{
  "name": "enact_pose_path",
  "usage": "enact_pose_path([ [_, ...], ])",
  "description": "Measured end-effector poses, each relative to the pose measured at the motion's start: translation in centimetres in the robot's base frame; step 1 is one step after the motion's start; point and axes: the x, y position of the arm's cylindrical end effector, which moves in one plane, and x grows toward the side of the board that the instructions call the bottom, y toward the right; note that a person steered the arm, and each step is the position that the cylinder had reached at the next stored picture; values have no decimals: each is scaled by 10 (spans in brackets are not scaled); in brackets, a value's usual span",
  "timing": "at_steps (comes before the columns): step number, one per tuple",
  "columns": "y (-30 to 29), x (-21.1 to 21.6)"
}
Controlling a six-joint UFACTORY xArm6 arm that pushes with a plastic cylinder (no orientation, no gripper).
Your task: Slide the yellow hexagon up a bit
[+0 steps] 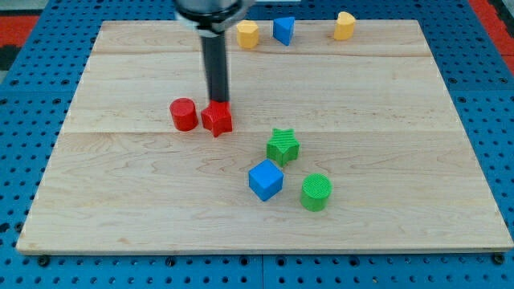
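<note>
Camera view shows my tip, a bare rod holding nothing, touching the red block; heading for the yellow hexagon would leave it behind.

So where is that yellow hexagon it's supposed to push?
The yellow hexagon sits near the board's top edge, a little left of centre in the camera view, just left of the blue block. My tip is well below it, by the red blocks.

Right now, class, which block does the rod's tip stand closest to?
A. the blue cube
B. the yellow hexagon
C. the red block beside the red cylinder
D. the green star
C: my tip sits at the top edge of the red block, right of the red cylinder.
</note>
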Motion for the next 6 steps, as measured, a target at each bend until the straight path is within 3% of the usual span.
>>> enact_pose_path([
  [1,-2,-8],
  [2,-5,-82],
  [3,-8,-117],
  [4,33,-126],
  [6,8,-172],
])
